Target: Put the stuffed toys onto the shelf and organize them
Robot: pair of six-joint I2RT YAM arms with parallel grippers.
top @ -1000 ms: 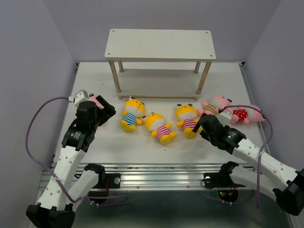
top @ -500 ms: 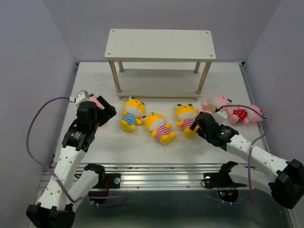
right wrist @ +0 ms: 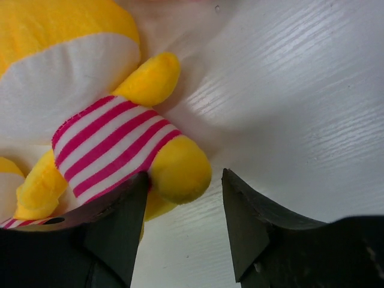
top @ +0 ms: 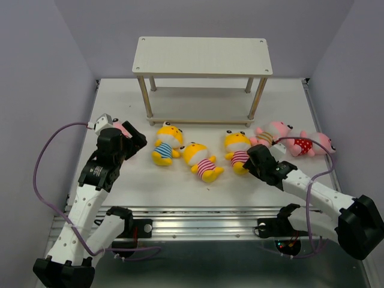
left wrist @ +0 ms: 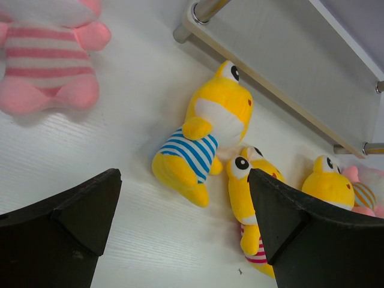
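Observation:
The shelf point(top: 203, 56) stands at the back, both boards bare. Six stuffed toys lie in front of it: a pink striped one point(top: 122, 128) at the left, a yellow blue-striped one point(top: 165, 144), two yellow pink-striped ones point(top: 201, 161) point(top: 237, 149), a pink one point(top: 271, 133) and a pink polka-dot one point(top: 311, 144). My left gripper point(top: 133, 141) is open and empty just right of the pink striped toy point(left wrist: 51, 54). My right gripper point(top: 249, 161) is open, its fingers on either side of a foot point(right wrist: 180, 171) of the right yellow toy point(right wrist: 90, 102).
The shelf's lower board point(left wrist: 288, 66) and legs stand just behind the toys. Purple walls close in the table on three sides. A purple cable loops off each arm.
My right gripper has moved down onto the right yellow toy's foot. That toy shifted slightly. The left arm has not moved.

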